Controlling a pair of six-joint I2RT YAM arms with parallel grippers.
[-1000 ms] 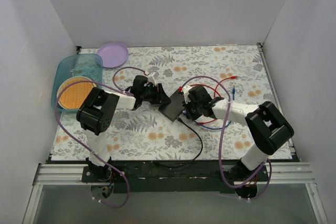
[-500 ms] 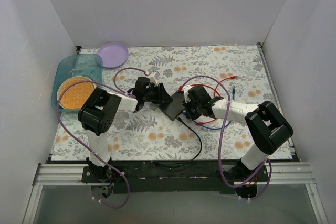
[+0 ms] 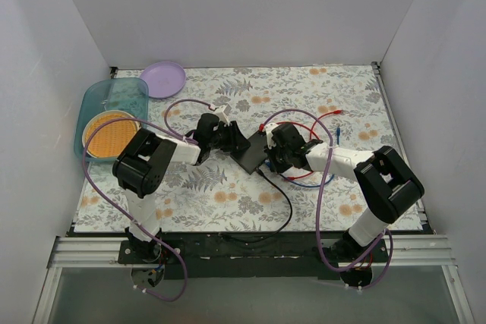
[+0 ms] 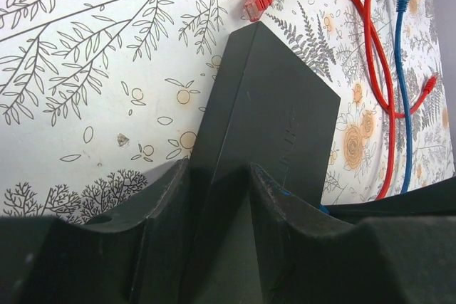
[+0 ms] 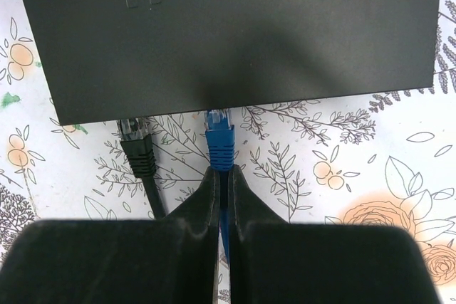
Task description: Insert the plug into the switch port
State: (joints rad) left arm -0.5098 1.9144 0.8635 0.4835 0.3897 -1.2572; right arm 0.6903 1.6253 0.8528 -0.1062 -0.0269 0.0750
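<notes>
The switch (image 3: 251, 155) is a flat black box in the middle of the flowered mat. It also shows in the left wrist view (image 4: 274, 105) and in the right wrist view (image 5: 228, 33). My left gripper (image 3: 232, 141) is shut on the switch's left end (image 4: 217, 179). My right gripper (image 3: 274, 154) is shut on the blue cable just behind the blue plug (image 5: 219, 140), with its fingertips meeting (image 5: 221, 176). The plug's clear tip meets the switch's near face. How deep it sits I cannot tell. A black plug (image 5: 137, 146) sits at the port to its left.
A red cable (image 3: 304, 123) and a blue cable (image 3: 334, 142) loop right of the switch. A black cable (image 3: 281, 202) runs toward the front edge. A teal bin (image 3: 114, 111) with an orange disc and a purple plate (image 3: 162, 78) stand at the back left. White walls enclose the mat.
My left gripper has shifted slightly to the right against the switch. The right gripper has stayed still at the switch with the blue plug.
</notes>
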